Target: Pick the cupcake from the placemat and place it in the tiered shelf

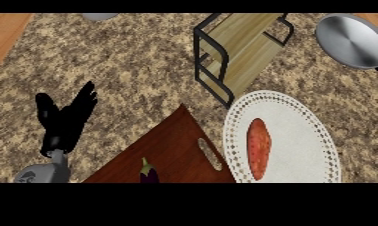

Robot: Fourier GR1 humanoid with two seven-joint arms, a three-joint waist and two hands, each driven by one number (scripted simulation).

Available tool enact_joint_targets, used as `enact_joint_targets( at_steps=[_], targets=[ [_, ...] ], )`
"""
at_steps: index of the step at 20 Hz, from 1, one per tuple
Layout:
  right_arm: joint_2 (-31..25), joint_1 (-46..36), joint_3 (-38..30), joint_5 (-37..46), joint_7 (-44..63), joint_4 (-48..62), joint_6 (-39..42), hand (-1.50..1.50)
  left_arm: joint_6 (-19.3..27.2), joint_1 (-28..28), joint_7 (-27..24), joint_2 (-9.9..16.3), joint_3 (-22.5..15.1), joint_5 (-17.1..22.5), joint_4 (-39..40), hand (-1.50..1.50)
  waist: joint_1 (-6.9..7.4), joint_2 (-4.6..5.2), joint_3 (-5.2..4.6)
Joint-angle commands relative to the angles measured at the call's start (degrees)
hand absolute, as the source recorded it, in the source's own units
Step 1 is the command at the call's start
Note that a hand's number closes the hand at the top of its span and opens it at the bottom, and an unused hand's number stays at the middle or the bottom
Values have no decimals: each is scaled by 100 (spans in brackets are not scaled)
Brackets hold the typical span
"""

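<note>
On the white placemat [310,135], an orange-red oblong, perhaps a sweet potato [258,148], left hand [66,120] fingers straight, open

I am looking over every surface for writing and I am finding none that can be read. The speckled brown granite counter [133,60] is showing only its stone pattern. The pale wooden tiered shelf with the black metal frame [240,52] is carrying no label. The round white placemat with the lacy beaded rim [314,125] is bearing no print (its edge is only a dotted pattern, not lettering). The dark reddish-brown wooden cutting board with the slot handle [170,150] and the round grey metal pan [351,40] are showing no brand, number or sign either.
</note>
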Motion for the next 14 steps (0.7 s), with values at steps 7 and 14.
enact_joint_targets(
  at_steps=[7, 14],
  targets=[
    [326, -488, -1124, -851, 950, 994, 11, -150, -120, 188, 154, 76, 80, 31, 169, 0, 6, 28, -44],
    [413, -648, -2001, -1701, 1455, 1625, 98, -150, -168, 87, 206, 102, 137, 74, 130, 0, 5, 40, -43]
  ],
)
